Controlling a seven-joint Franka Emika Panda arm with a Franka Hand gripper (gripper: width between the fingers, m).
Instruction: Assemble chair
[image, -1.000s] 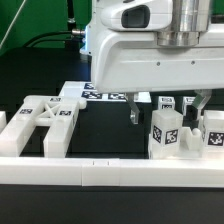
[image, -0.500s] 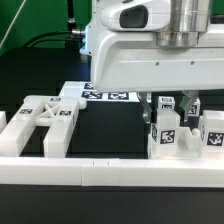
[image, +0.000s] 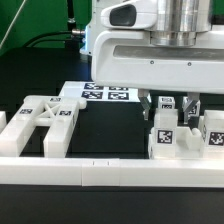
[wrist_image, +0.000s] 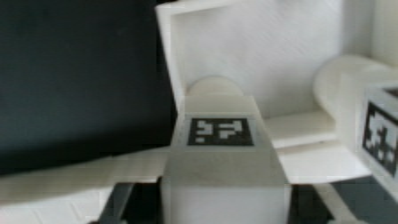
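Observation:
A white leg block (image: 165, 133) with a square tag stands upright in a wide white part at the exterior view's right. My gripper (image: 168, 115) is lowered over it, one finger on each side, and is shut on its upper part. The block still stands in the wide white part. In the wrist view the same block (wrist_image: 222, 120) fills the space between my dark fingers (wrist_image: 135, 198), which touch its sides. A second tagged leg block (image: 212, 135) stands just to the right. The X-braced frame (image: 45, 115) lies at the left.
The marker board (image: 108, 95) lies flat behind, near the arm's base. A long white border rail (image: 110, 172) runs along the front. Another tagged white part (image: 166, 101) shows behind the gripped block. The wide white part (wrist_image: 249, 45) lies beyond the block in the wrist view.
My fingers have drawn in from a wide spread onto the sides of the leg block. The block has turned in place with them.

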